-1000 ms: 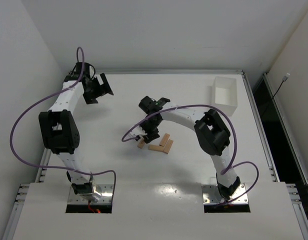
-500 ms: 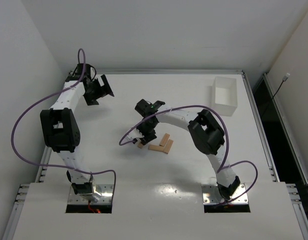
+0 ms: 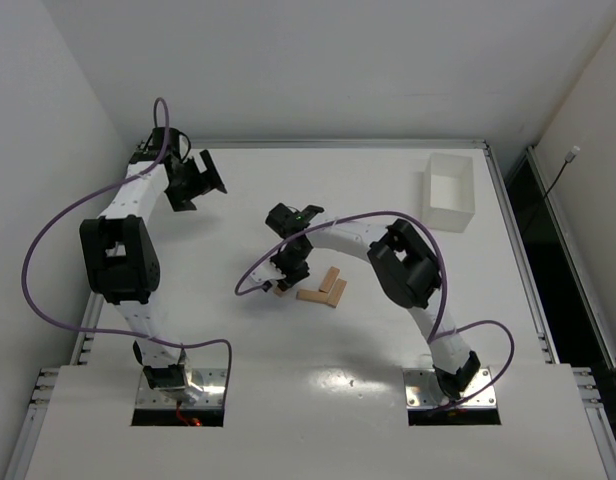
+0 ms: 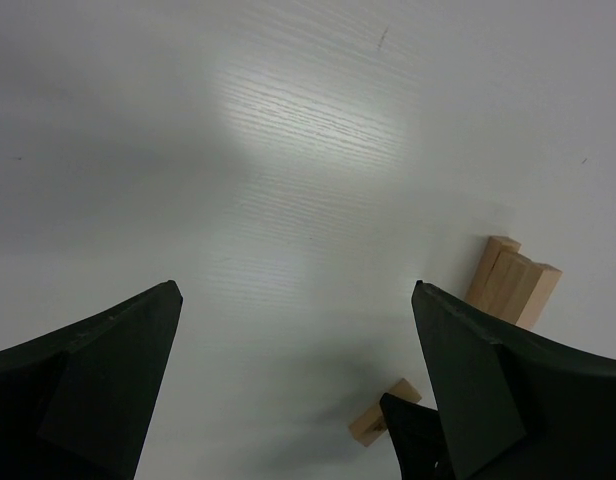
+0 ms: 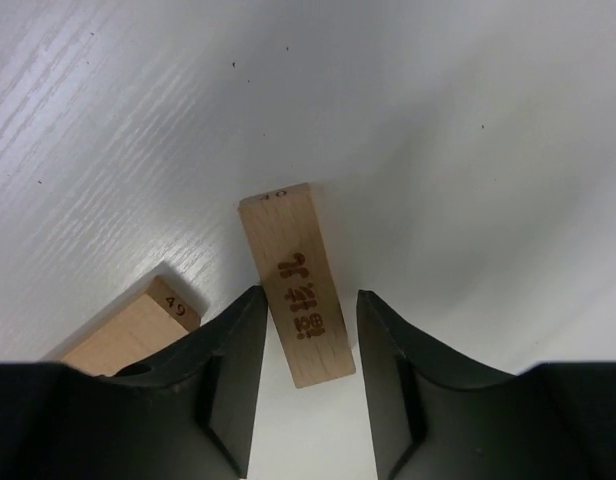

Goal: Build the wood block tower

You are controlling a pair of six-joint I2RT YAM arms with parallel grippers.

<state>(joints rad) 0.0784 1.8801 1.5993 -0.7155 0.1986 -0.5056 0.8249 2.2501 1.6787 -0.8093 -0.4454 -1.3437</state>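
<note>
my right gripper point(image 5: 308, 297) sits low over the table point(image 5: 468, 120), jaws only a little apart, straddling one wood block point(image 5: 293, 275). my wrist camera shows what the overhead view hides: that block lies flat with dark engraved marks on its top face, slightly skewed between my fingers point(image 5: 226, 380). the left finger meets its edge and a thin gap shows by the right one, so it is not clamped. a second block point(image 5: 138, 330) lies just to the left.

from above, only a bit of tan peeks out beside the gripper, and i cannot tell which of the two it is. my right arm point(image 3: 353, 232) reaches leftward in a low arc, wrist bent down. just right of the gripper, three more blocks point(image 3: 332, 284) lie bunched mid-table, two side by side and one across their near ends.

my left gripper point(image 4: 296, 290) hangs spread wide, holding nothing, well apart at the far left, its arm stretched along that side. the white tray point(image 3: 451, 218) sits near the far right corner.
</note>
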